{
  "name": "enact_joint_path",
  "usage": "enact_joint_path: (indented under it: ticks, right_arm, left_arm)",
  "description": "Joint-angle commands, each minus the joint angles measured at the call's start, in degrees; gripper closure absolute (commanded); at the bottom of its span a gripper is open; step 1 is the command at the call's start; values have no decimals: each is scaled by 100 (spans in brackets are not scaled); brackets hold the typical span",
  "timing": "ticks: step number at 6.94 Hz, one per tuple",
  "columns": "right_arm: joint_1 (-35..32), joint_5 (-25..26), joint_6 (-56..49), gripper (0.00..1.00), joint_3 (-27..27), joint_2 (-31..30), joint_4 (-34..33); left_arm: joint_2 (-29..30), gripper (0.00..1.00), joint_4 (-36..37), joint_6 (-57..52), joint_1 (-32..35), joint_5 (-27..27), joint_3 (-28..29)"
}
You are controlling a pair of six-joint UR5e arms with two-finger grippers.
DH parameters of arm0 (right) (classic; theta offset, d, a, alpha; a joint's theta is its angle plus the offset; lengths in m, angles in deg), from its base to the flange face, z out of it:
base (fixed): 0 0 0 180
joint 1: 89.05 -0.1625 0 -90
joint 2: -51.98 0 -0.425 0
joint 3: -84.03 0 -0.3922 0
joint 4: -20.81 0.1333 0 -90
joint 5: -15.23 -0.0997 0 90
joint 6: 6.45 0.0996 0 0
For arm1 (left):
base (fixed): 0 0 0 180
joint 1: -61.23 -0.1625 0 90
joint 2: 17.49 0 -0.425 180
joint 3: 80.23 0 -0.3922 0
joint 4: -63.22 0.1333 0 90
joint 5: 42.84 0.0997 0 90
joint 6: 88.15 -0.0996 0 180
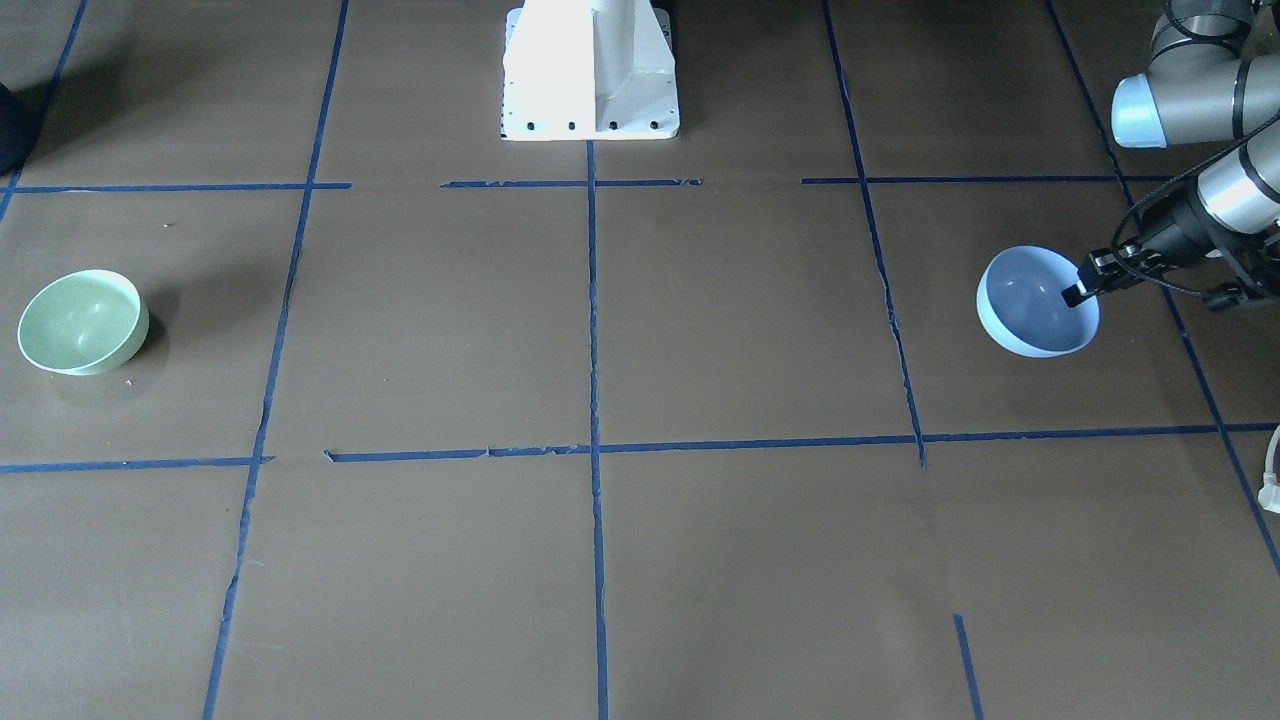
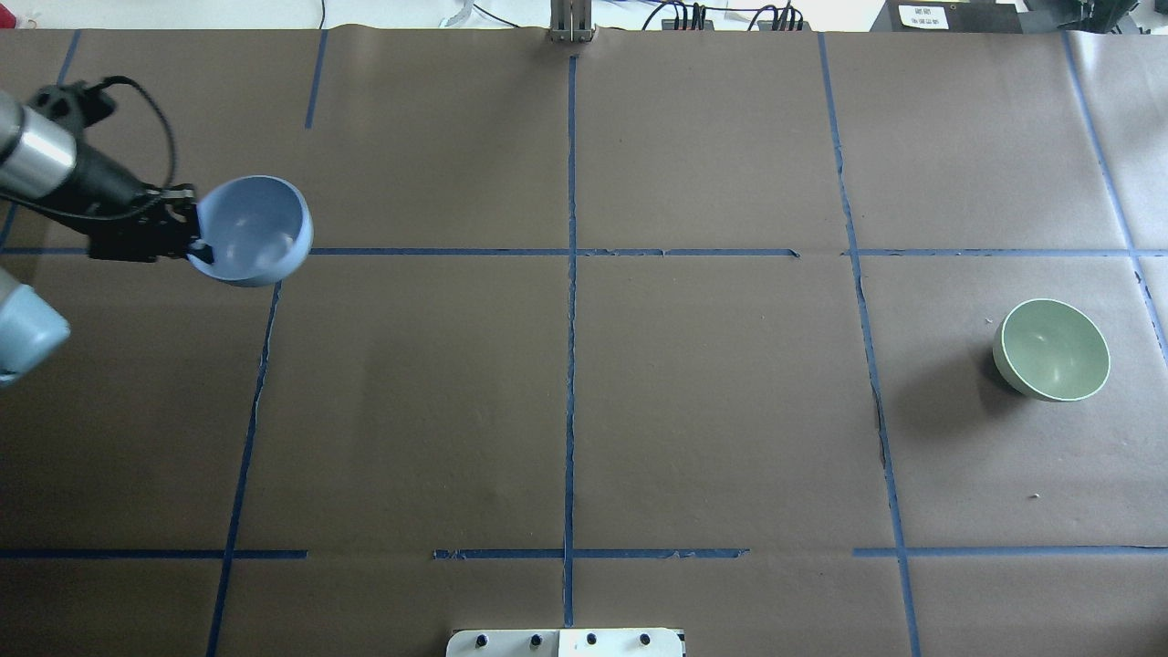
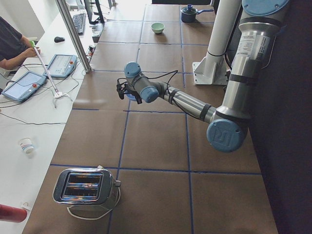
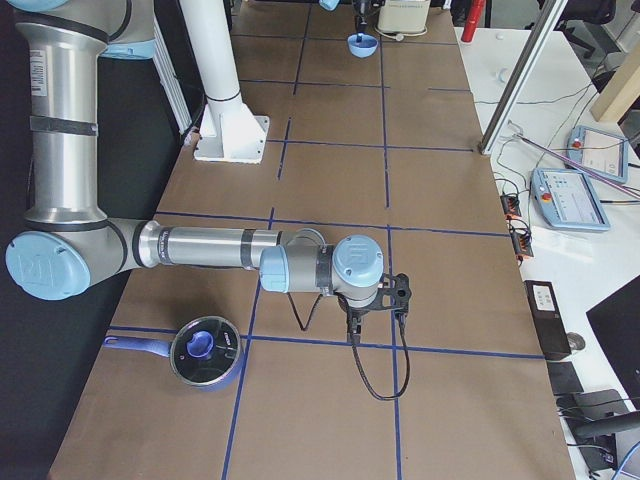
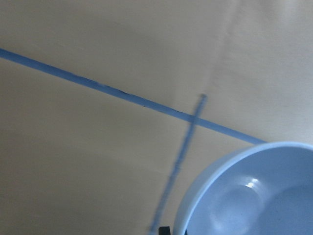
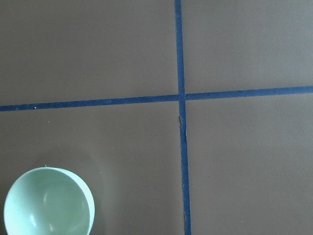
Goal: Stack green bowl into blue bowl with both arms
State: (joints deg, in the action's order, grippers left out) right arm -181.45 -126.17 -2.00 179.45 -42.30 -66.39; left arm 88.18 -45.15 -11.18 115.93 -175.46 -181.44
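Observation:
The blue bowl (image 1: 1030, 310) is tilted and held off the table at the robot's left end. My left gripper (image 1: 1078, 290) is shut on its rim, one finger inside the bowl; bowl (image 2: 260, 228) and left gripper (image 2: 193, 245) also show in the overhead view. The left wrist view has the bowl (image 5: 254, 196) at bottom right. The green bowl (image 1: 82, 322) sits upright on the table at the robot's right end, also overhead (image 2: 1051, 349) and in the right wrist view (image 6: 49, 205). My right gripper (image 4: 397, 292) hangs above the table near it; I cannot tell if it is open.
The white pedestal base (image 1: 590, 70) stands at the table's middle rear. A dark saucepan with a lid (image 4: 205, 352) sits by the right arm. A silver toaster (image 3: 87, 186) stands at the table's left end. Blue tape lines grid the brown table.

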Motion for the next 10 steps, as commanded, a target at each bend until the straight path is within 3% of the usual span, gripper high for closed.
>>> enact_joint_path:
  ticks: [1,2,4,5,6,7,8,10]
  right_arm:
    - [3,7,-5,0,12,-2,1]
    - [3,-2,-5,0,12,6,1]
    - [3,7,12,0,13,-37,219]
    - [3,7,12,0,12,-46,229]
    - [3,7,12,0,12,-46,229]
    - [3,7,12,0,12,-46,229]
    - [3,7,12,0,12,-46,229]
    - [3,-2,12,0,47,-38,238]
  left_arm:
    - [1493,100,874,1693,-1536,1442,135]
    - [1848,100,879,2099,-1959,1745,319]
    - [2552,100,486,2226,-2278,2046,1310]
    - [2555,100,135,2208,-2315,2047,1488]
    - [2555,94,114,2191,-2324,2030,1490]
    - [2529,14,105,2121,-2315,1995,1481]
    - [2485,0,114,1920,-2315,1995,1429]
    - [2310,0,254,1892,-2263,1977,1054]
